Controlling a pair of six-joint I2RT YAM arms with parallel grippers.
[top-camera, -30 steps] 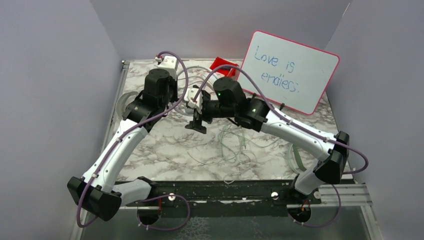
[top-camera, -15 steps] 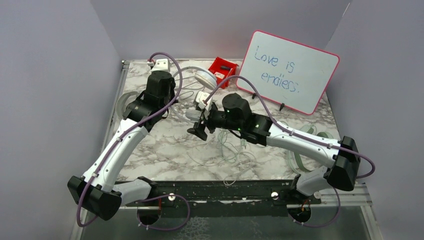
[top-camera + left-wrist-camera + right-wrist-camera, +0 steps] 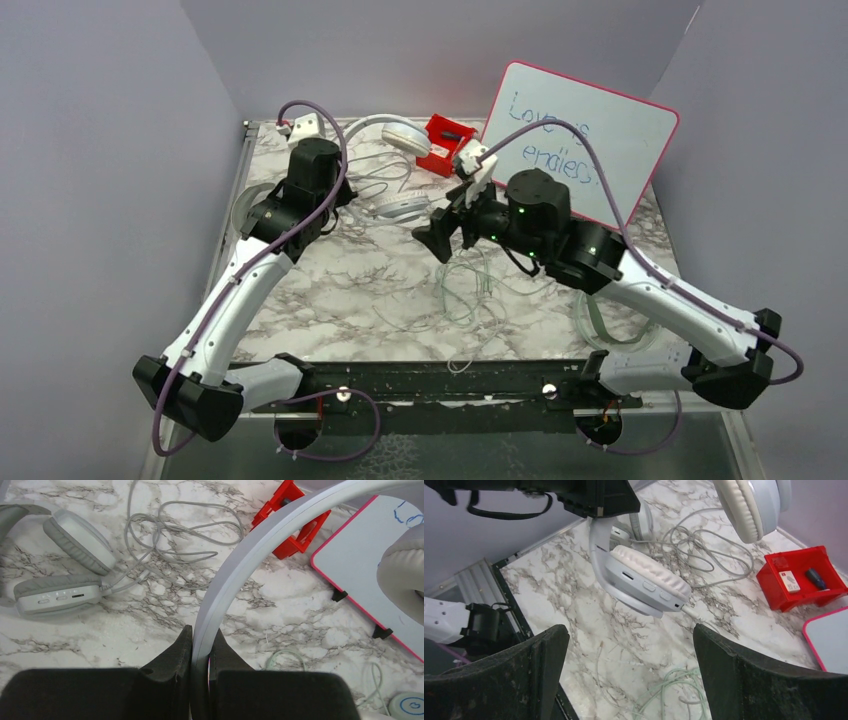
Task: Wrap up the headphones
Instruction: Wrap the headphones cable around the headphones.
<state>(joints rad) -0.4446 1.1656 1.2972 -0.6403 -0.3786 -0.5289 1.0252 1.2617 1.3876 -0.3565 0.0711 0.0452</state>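
My left gripper (image 3: 335, 178) (image 3: 200, 641) is shut on the headband of the white headphones (image 3: 395, 135) and holds them above the far part of the table. One padded cup (image 3: 649, 580) hangs low and the other (image 3: 754, 505) sits higher. The grey cable (image 3: 185, 530) of the pair at the left lies in loose loops on the marble. My right gripper (image 3: 440, 237) (image 3: 629, 630) is open and empty, just right of the lower cup. A second pair with grey pads (image 3: 65, 575) lies flat on the table at the left. A thin mint cable (image 3: 470, 290) (image 3: 674, 685) lies tangled mid-table.
A red bin (image 3: 445, 145) (image 3: 804, 577) with small items stands at the back. A pink-framed whiteboard (image 3: 590, 140) leans at the back right. A pale mint pair (image 3: 598, 318) lies partly under the right arm. A grey wall borders the table (image 3: 330, 290) on each side.
My right arm has swung right, gripper open. My left gripper has hardly shifted, and the white headphones it holds have come into fuller view.
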